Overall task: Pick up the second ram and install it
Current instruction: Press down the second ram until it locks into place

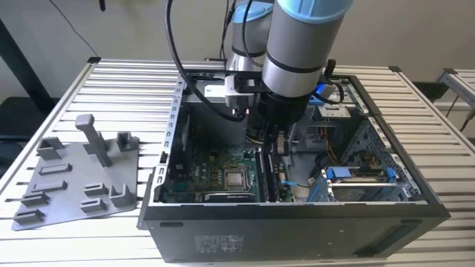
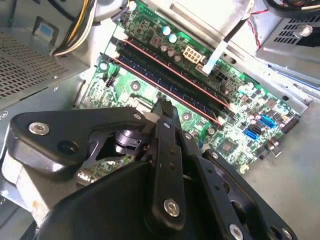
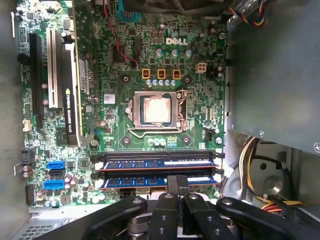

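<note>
Blue and flat, with dark chips along it, the narrow second ram stick (image 3: 135, 180) is seen lying in the memory slot nearest the edge of the green motherboard (image 3: 100, 75). It runs parallel to, and just beside, a matching first blue memory stick (image 3: 155, 163) seated in the neighbouring slot. Both are set to one side of the square metal processor socket (image 3: 156, 110).

The black two-fingered gripper (image 3: 177, 182) is lowered into the open black computer case (image 1: 297, 222) and is positioned directly over the second ram, about at its middle. The fingers are drawn together into a narrow, closed pair, and nothing is seen clamped between them. In the second wrist view the gripper's tip (image 2: 162, 107) is shown close above the slots. Whether it is pressed against the stick's top edge cannot be told.

The pick-up is judged complete and the stick placed in its slot, so the task is judged near its end. Whether the stick is fully seated and its end latches are locked cannot be confirmed. The grey plastic fixture plate with upright posts (image 1: 74, 178) is left on the white slatted table (image 1: 126, 83), well apart from the case.
</note>
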Robot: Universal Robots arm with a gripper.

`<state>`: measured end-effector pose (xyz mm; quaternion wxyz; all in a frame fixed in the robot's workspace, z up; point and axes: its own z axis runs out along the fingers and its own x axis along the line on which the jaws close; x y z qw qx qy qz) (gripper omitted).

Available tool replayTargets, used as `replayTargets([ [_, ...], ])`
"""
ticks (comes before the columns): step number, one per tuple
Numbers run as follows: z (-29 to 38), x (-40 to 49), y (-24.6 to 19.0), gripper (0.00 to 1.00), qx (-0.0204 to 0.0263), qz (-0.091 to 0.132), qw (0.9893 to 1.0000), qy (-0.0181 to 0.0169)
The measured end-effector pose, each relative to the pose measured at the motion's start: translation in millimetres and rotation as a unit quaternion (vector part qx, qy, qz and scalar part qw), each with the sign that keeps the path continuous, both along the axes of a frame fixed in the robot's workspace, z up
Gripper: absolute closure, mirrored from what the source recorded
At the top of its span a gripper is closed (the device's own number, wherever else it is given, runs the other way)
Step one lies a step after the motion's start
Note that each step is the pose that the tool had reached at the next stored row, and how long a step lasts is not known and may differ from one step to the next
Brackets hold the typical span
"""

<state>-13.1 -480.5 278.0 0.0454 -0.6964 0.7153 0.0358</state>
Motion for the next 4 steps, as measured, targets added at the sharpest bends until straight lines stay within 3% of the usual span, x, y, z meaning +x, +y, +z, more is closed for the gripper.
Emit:
replayTargets([
  [4, 0.1, 0.0, 0.0, 0.89, 0.0000, 0.000, 1.0000, 0.0000],
])
